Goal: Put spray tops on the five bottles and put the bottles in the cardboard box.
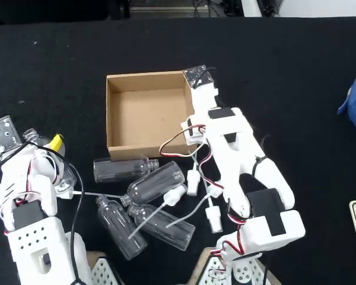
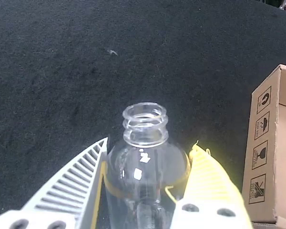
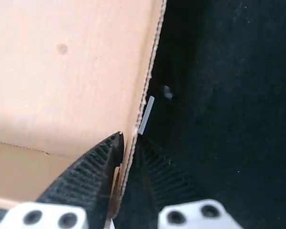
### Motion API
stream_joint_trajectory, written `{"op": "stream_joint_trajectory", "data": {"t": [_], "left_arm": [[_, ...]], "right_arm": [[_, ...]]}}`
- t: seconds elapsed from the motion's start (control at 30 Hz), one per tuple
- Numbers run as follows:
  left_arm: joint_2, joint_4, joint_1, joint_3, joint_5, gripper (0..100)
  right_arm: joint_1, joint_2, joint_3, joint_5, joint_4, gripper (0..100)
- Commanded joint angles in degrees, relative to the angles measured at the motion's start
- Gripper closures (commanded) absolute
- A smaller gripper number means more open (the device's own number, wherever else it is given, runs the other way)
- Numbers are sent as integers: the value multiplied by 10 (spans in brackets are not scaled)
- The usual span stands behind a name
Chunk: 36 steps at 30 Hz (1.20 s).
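1. Your left claw is clenched on a bottle, with its fingers on the shoulder just under the neck. The neck is open, with no top on it. In the high view the bottle sits left of the box, well apart from it.
2. Your right claw looks pinched on the box's right wall, one jaw inside and one outside.
3. Four loose bottles lie in a heap just in front of the box, with the spray tops beside them. None is capped or boxed.
4. Handling: the bottles look like thin clear plastic, so expect them to be light and slick and to dent under a hard squeeze. Grip the shoulder or body and keep the threads free.
5. The tops are small with long thin tubes that are likely floppy. Take them by the head, not the tube.
6. Hard to see:
   - The held bottle's lower body is hidden behind the claw.
   - The clear bottles overlap, so it's hard to trace which tube belongs to which top.
   - A pale strip lies by the box wall. I can't tell what it is.
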Motion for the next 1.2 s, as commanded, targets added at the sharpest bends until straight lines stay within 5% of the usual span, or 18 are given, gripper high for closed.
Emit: {"op": "stream_joint_trajectory", "data": {"t": [0.0, 0.3, 0.73, 1.03, 1.17], "left_arm": [[-10, -10, 2, -9, 2, 970], [-10, -10, 2, -9, 2, 970], [-10, -9, 2, -15, 2, 970], [-5, 146, -64, -173, 1, 971], [-4, 152, -102, -195, -39, 971]], "right_arm": [[5, -55, -12, -2, 5, 987], [4, -55, -69, -3, 51, 796], [5, -71, -254, 9, 302, 815], [18, -286, -104, 47, 311, 815], [-8, -374, -44, 74, 317, 815]]}}
